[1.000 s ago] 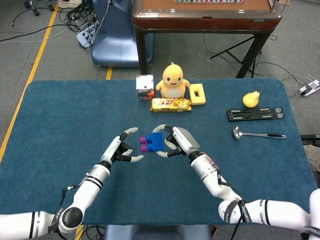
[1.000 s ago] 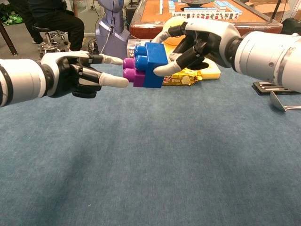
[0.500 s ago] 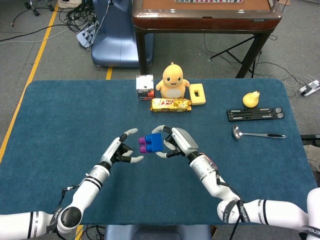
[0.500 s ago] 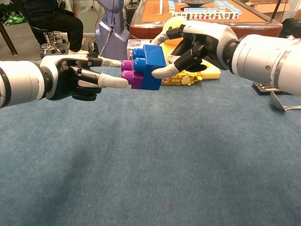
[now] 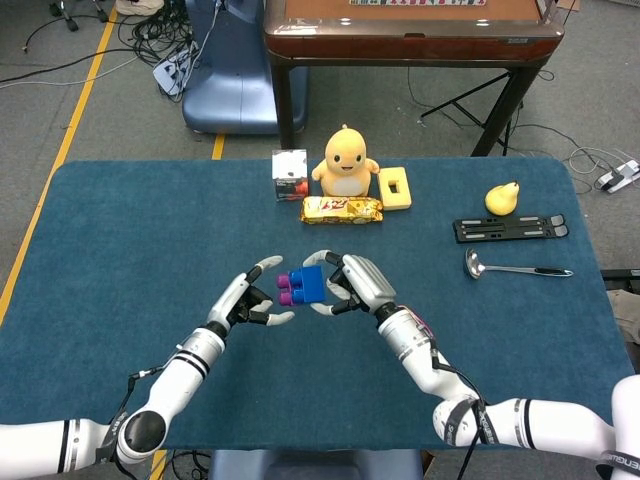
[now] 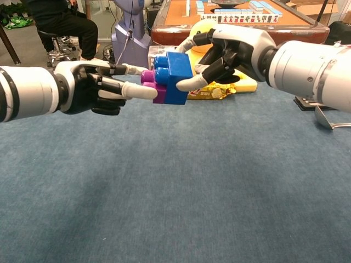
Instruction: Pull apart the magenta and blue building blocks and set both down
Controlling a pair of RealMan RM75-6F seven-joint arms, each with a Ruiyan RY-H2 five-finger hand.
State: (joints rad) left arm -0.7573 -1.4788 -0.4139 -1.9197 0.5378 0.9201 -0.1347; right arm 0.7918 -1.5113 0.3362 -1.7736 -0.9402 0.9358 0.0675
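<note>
2 joined blocks (image 6: 167,77) sit between left robot hand (image 6: 96,87) and right robot hand (image 6: 230,49).

A blue-clothed table (image 5: 120,250) carries a yellow duck toy (image 5: 345,160), small box (image 5: 290,174), snack bar (image 5: 342,209) and yellow block (image 5: 395,188) near its far edge; a pear (image 5: 502,198), black stand (image 5: 510,229) and ladle (image 5: 515,268) lie toward its right edge.

We see even, bright indoor light, source overhead and diffuse. Head view sharp throughout; only faint soft shadows on table (image 5: 120,250) under the forearms. Chest view: we note slight softness on near cloth, background beyond table mildly blurred. We spot small glare on glossy white fingers (image 6: 137,92) and on snack wrapper (image 5: 341,209). We find no strong edge distortion.
</note>
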